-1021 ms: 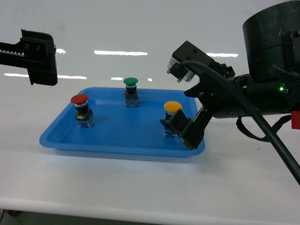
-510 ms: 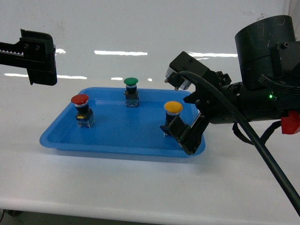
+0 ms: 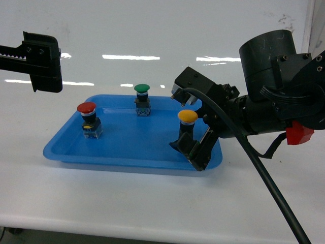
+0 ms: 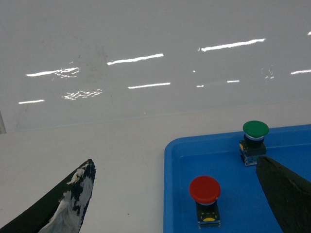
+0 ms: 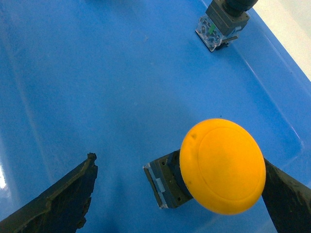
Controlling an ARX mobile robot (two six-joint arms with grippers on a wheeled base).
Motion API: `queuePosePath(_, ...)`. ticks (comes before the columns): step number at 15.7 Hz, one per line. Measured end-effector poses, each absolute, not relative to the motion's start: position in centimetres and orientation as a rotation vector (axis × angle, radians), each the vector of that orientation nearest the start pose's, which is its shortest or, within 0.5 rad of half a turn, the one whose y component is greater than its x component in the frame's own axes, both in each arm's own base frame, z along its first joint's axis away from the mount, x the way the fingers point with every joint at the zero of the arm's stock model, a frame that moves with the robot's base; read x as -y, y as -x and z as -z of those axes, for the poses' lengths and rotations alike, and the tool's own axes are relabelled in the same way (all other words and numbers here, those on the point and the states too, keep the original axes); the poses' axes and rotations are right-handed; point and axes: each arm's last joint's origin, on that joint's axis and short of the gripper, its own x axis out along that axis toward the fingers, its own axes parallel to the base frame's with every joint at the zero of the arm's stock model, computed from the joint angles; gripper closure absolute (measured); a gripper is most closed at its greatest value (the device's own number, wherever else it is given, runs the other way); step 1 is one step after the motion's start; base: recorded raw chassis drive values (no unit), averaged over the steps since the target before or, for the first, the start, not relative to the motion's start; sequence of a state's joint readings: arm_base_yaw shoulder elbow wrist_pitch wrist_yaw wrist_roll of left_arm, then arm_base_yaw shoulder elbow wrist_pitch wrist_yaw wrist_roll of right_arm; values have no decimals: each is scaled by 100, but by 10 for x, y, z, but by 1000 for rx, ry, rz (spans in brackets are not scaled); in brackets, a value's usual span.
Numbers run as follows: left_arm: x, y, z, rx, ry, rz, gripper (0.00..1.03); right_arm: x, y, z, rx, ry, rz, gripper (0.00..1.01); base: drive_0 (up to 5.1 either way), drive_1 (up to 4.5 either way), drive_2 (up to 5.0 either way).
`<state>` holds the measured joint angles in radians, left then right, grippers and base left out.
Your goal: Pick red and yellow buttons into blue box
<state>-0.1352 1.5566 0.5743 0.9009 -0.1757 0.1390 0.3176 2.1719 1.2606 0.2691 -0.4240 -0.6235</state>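
The yellow button (image 3: 187, 116) stands in the right part of a shallow blue tray (image 3: 127, 147). My right gripper (image 3: 195, 151) is open and straddles it low in the tray. In the right wrist view the yellow button (image 5: 222, 166) sits close to the right finger (image 5: 286, 194), with a wide gap to the left finger (image 5: 68, 199). The red button (image 3: 86, 108) stands at the tray's left. My left gripper (image 3: 43, 61) hangs high at the far left, open and empty (image 4: 174, 162), with the red button (image 4: 204, 189) below it. The blue box is out of view.
A green button (image 3: 142, 89) stands at the back of the tray, also seen as the green button (image 4: 255, 128) in the left wrist view. The tray lies on a white table (image 3: 152, 203) in front of a white wall.
My right arm has moved left and lowered, bringing its open fingers lower around the yellow button. The left arm and all buttons stayed put.
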Motion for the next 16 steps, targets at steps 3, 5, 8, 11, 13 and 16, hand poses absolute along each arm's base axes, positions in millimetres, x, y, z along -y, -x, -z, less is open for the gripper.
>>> queuePosePath(3,35,-296,-189,-82,-151,-35,5,-151,-418,-110,-401,540,-895,3,0,0,0)
queuePosePath(5,35,-296,-189,-83,-152,-35,5,-151,-419,-109,-403,546,-896,3,0,0,0)
queuePosePath(8,35,-296,-189,-83,-152,-35,5,-151,-421,-103,-424,550,-892,3,0,0,0)
queuePosePath(11,35,-296,-189,-83,-152,-35,5,-150,-426,-99,-425,568,-887,3,0,0,0)
queuePosePath(13,35,-296,-189,-84,-152,-35,5,-150,-427,-99,-423,573,-885,3,0,0,0)
queuePosePath(16,35,-296,-189,-83,-152,-35,5,-150,-427,-99,-423,574,-885,3,0,0,0)
